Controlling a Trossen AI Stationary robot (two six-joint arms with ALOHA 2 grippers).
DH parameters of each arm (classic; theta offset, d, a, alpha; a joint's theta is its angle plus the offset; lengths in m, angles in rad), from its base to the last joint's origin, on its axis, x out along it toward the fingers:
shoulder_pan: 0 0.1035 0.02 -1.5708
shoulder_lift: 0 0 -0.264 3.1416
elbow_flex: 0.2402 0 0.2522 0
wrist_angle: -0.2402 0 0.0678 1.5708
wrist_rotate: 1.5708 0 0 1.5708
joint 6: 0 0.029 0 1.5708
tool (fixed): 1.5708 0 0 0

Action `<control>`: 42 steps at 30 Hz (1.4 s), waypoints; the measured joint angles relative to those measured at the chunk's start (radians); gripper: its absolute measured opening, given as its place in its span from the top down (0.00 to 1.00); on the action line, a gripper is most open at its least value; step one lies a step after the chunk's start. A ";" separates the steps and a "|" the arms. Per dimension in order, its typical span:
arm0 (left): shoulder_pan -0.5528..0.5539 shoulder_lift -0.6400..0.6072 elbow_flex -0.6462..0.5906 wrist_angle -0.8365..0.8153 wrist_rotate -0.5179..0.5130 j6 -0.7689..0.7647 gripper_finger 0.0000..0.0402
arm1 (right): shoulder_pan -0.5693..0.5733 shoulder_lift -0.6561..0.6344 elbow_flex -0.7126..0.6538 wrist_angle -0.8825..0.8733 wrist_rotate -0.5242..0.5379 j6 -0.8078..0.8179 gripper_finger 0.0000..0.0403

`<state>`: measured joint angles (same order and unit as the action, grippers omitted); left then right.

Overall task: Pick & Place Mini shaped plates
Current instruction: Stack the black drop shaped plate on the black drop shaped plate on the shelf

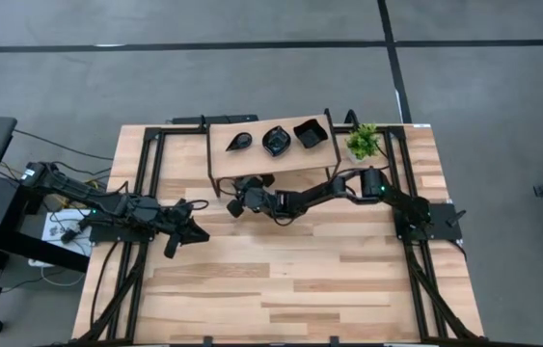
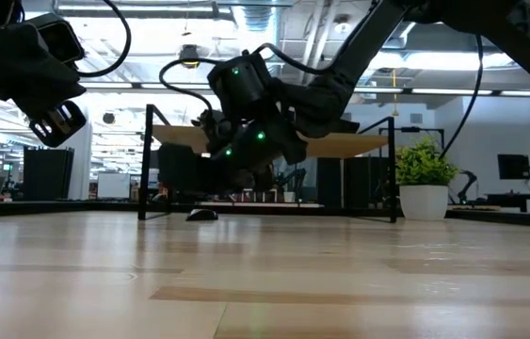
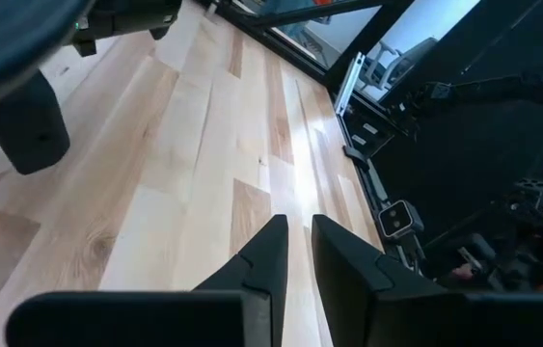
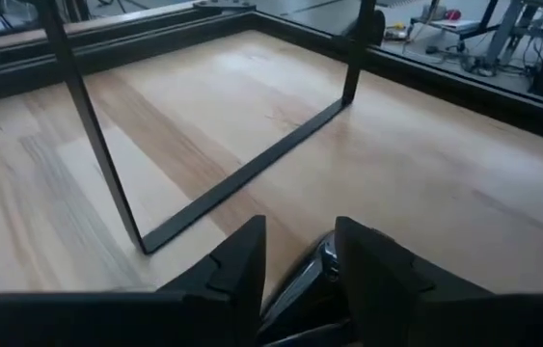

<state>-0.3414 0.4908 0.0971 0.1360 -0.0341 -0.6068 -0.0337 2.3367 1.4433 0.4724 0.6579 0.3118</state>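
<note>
High view: three mini shaped plates on the raised shelf (image 1: pixel 223 154) at the table's far edge: leaf plate (image 1: pixel 238 142), scalloped round plate (image 1: pixel 276 141), square plate (image 1: pixel 309 133). Right gripper (image 1: pixel 235 205), just in front of the shelf, hovers above a glossy black dish (image 4: pixel 302 278) on the table, probably bound for the shelf. Left gripper (image 1: pixel 172 247) waits empty over the table's left part, fingers nearly together. Potted plant (image 1: pixel 364 142) beside the shelf.
</note>
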 joint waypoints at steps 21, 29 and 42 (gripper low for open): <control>0.000 0.000 0.000 0.000 -0.002 0.001 0.87 | -0.010 0.005 0.001 -0.081 0.001 0.135 0.70; 0.000 0.000 0.000 0.000 -0.002 0.000 0.87 | 0.010 0.005 0.001 -0.126 -0.029 0.127 0.70; 0.000 0.000 0.000 0.000 -0.002 0.000 0.87 | 0.097 0.006 0.002 -0.179 -0.099 0.072 0.70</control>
<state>-0.3412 0.4908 0.0971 0.1360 -0.0364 -0.6073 0.0633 2.3428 1.4448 0.2932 0.5586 0.3836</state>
